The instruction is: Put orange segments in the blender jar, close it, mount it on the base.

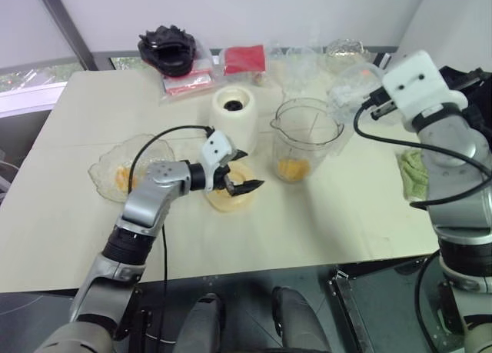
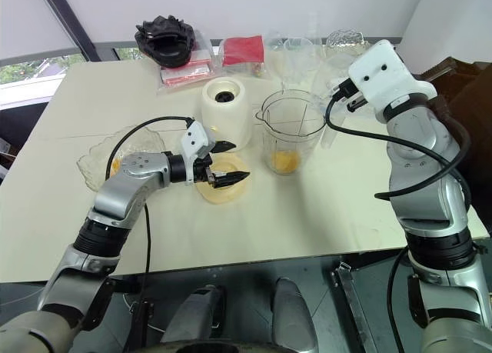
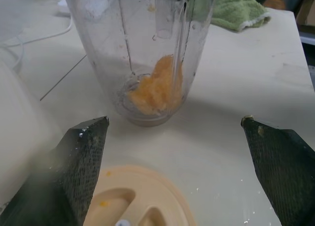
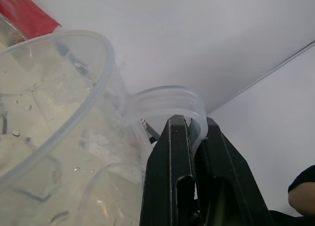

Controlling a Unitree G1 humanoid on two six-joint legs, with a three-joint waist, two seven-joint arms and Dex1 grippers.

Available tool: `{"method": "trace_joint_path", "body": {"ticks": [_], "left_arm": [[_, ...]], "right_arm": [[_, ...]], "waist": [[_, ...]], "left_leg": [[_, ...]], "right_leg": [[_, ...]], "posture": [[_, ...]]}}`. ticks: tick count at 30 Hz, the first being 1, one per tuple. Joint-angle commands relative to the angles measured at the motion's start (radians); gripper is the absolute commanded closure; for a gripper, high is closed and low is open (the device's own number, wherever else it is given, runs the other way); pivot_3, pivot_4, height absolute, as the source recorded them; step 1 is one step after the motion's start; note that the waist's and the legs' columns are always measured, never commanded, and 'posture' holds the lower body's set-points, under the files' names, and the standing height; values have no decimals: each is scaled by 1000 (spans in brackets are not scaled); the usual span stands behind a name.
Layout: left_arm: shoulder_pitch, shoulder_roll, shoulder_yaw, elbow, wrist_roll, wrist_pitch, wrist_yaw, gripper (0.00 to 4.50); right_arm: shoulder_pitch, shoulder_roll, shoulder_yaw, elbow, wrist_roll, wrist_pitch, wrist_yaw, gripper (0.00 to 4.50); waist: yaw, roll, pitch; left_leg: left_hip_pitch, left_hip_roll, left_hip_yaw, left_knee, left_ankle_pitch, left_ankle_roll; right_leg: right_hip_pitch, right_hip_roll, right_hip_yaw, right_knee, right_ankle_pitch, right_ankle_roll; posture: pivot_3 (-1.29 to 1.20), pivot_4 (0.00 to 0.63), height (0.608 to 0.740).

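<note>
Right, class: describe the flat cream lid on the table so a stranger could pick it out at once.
Start at the cream-white base in the middle of the table. Just in front of it, left of the blender jar, lies the lid, under the open left gripper. It is a flat, pale cream disc, unlike the tall base and the clear wavy dish beside it.

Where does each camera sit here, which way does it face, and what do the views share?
Left and right eye views: on the head, looking forward and down over the table; both arms show.
Left wrist view: along the open left gripper, toward the blender jar holding orange segments, cream lid below.
Right wrist view: along the shut right gripper, pinching a clear cup.
Shared: jar and lid appear in eye and left wrist views.
</note>
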Motion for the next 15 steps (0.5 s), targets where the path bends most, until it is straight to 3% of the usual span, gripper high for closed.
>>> {"method": "trace_joint_path", "body": {"ticks": [1, 15], "left_arm": [[-1, 7, -2, -43, -9, -3, -3, 0], [-4, 10, -4, -42, -9, 0, -7, 0]], "right_arm": [[-14, -9, -15, -54, -34, -28, 2, 4448], [10, -15, -21, -53, -87, -60, 28, 4448]], "waist": [[0, 0, 0], [1, 0, 0]], "left_leg": [[0, 0, 0, 0, 0, 0], [0, 0, 0, 0, 0, 0]], "right_leg": [[0, 0, 0, 0, 0, 0], [0, 0, 0, 0, 0, 0]], "posture": [[0, 150, 740], [0, 150, 740]]}}
